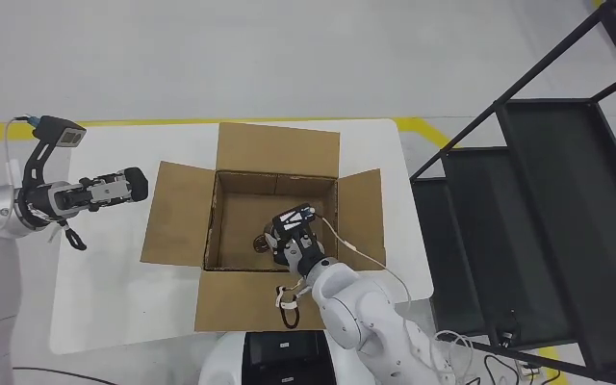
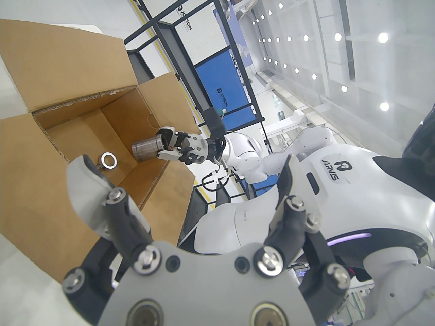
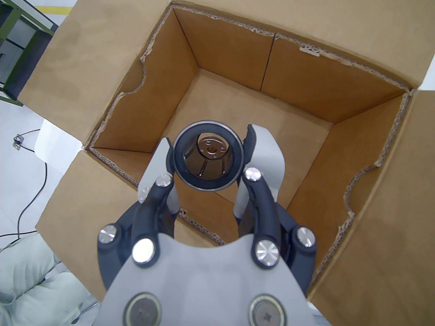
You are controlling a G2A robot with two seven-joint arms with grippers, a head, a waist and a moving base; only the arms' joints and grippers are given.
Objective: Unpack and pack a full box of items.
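An open cardboard box stands in the middle of the white table, all flaps folded out. My right gripper is over the box's near side, shut on a hollow metal cylinder with a dark rim; both show from the side as the right gripper and the cylinder, and from above as the right gripper. A small silver ring-shaped part lies inside the box. My left gripper is open and empty, held left of the box, the left gripper pointing at the left flap.
A dark metal rack stands just right of the table. The box's flaps cover much of the tabletop around it. Bare table lies at the front left. A yellow floor line runs behind the table.
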